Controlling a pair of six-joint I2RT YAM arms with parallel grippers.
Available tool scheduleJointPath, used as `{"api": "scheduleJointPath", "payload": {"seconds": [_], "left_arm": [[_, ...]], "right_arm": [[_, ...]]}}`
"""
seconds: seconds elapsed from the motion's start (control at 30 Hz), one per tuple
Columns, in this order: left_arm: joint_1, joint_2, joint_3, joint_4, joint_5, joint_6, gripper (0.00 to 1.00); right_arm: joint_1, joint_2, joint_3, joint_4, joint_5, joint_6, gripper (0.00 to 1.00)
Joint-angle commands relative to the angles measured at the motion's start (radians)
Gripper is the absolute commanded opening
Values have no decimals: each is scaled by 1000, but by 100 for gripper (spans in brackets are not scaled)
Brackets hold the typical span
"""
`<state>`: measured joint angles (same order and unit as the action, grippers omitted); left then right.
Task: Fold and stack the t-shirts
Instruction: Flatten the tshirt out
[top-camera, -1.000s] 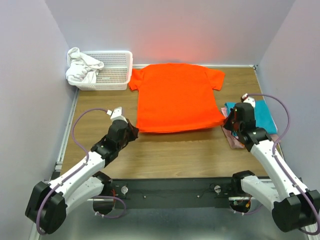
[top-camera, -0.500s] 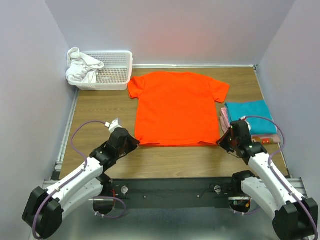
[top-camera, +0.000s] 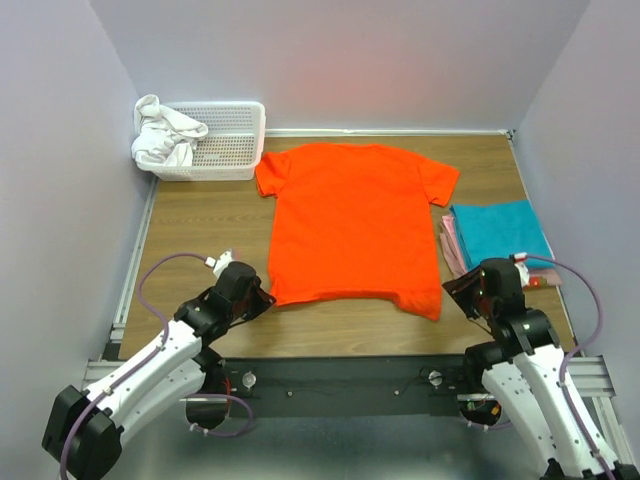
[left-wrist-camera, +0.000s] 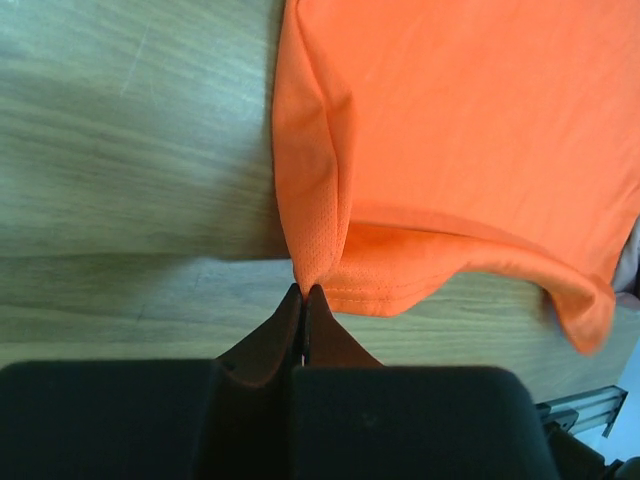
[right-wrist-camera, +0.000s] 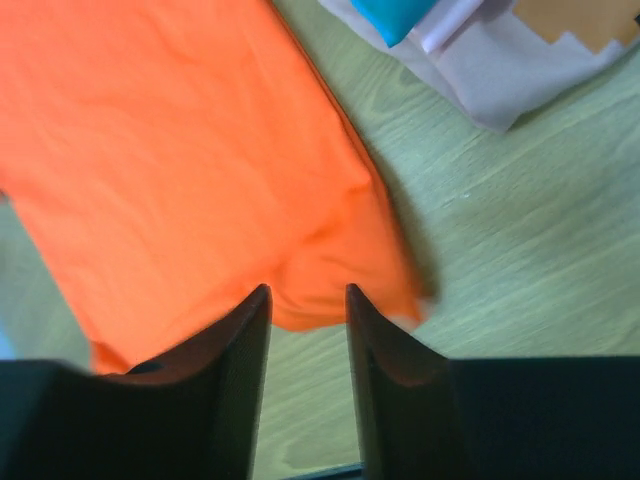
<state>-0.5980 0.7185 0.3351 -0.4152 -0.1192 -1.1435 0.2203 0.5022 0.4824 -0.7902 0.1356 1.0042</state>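
Note:
A bright orange t-shirt (top-camera: 355, 225) lies spread flat on the wooden table, collar toward the back. My left gripper (top-camera: 262, 298) is shut on its near left hem corner; in the left wrist view the cloth (left-wrist-camera: 470, 130) runs up out of the closed tips (left-wrist-camera: 303, 290). My right gripper (top-camera: 455, 290) stands open just off the near right hem corner, which droops loose on the table. In the right wrist view the hem (right-wrist-camera: 330, 290) lies just beyond the parted gripper (right-wrist-camera: 307, 292), ungripped. Folded t-shirts are stacked at the right: teal (top-camera: 500, 232) on top, pink (top-camera: 450, 245) beneath.
A white plastic basket (top-camera: 235, 150) holding a crumpled white cloth (top-camera: 160, 135) stands at the back left. Walls close in on three sides. A metal rail (top-camera: 340, 380) runs along the near table edge between the arm bases.
Both arms drew back toward the near edge, dragging the orange shirt with them. The right gripper opened and let go of the right hem corner. The left stays shut on its corner.

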Motion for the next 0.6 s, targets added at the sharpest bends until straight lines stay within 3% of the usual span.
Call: {"api": "scheduleJointPath", "payload": {"seconds": [0.0,0.07,0.1,0.13,0.17,0.23,0.27,0.3,0.37,0.47,0.57], "left_arm": [[-5,-11,39,-97,50,-9,0],[-5,-37,51,-117,64,-1,1],[-5,-75,51,-123,67,-5,15],[-5,-97,50,-129,69,-5,21],[-5,-135,53,-146,72,-7,36],[-5,-169,82,-199,41,-13,50],[-5,-186,102,-224,23,-10,77],[-5,-211,126,-252,3,-10,98],[-5,-241,185,-299,-32,-16,98],[-5,-248,206,-234,-45,31,98],[-5,-129,260,-146,-88,119,98]], "right_arm": [[-6,-82,51,-152,97,111,53],[-6,-100,58,-168,111,122,60],[-7,-114,65,-170,119,123,63],[-7,-119,68,-170,125,120,66],[-7,-119,76,-169,137,111,77],[-6,-91,99,-147,121,45,98],[-6,-73,108,-141,107,19,100],[-7,-48,116,-129,89,-37,100],[-7,26,130,-80,27,-93,100],[-6,119,113,46,-114,-188,100],[-6,232,102,184,-249,-255,100]]}}
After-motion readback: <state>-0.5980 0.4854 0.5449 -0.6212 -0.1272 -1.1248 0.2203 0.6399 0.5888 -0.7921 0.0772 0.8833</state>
